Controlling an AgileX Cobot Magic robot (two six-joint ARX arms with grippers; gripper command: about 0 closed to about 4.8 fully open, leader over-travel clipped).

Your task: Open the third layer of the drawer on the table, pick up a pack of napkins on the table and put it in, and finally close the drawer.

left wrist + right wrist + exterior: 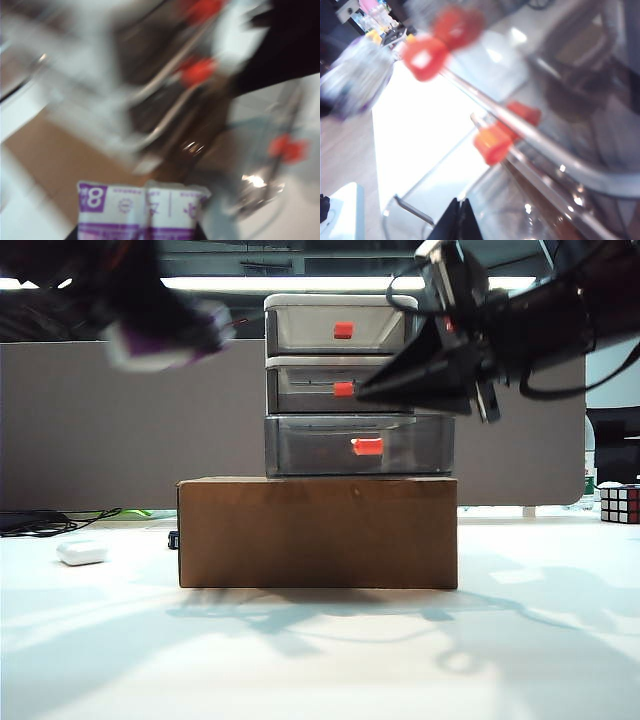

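Your left gripper (137, 235) carries the pack of napkins (142, 210) clamped in its fingers, high beside the drawer unit (355, 385) – ready for the pulled-out third layer (358, 445) – while your right gripper (459, 220), fingers closed and empty, waits nearby.

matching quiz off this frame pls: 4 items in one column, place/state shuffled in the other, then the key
Items:
1. pack of napkins
2. third layer
3. cardboard box
4. small white case

Places/states:
A. on the table, left of the box
B. pulled out toward the camera, under the right gripper
C. held up off the table by the left gripper, left of the drawer
D. under the drawer unit

Pairs: 1-C, 2-B, 3-D, 4-A
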